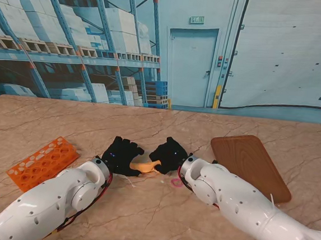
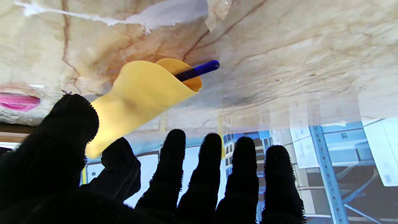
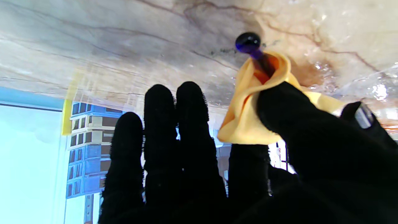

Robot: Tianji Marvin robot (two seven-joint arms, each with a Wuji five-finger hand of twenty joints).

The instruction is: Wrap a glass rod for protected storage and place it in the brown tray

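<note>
Rod [image 2: 199, 70], blue glass, pokes from a yellow wrap [image 2: 140, 93] pinched by the right robot hand [image 1: 169, 153].

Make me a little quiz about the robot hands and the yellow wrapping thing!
1. True or false: the glass rod is fully covered by the yellow wrap.
2. Which hands grip the wrap? A) only the left hand B) only the right hand C) both
3. Fill in: the brown tray lies on the robot's ____ side of the table and has nothing on it.

Key
1. False: a blue end sticks out in both wrist views.
2. B: the right hand pinches it with its thumb while the other fingers stay spread.
3. right
</note>
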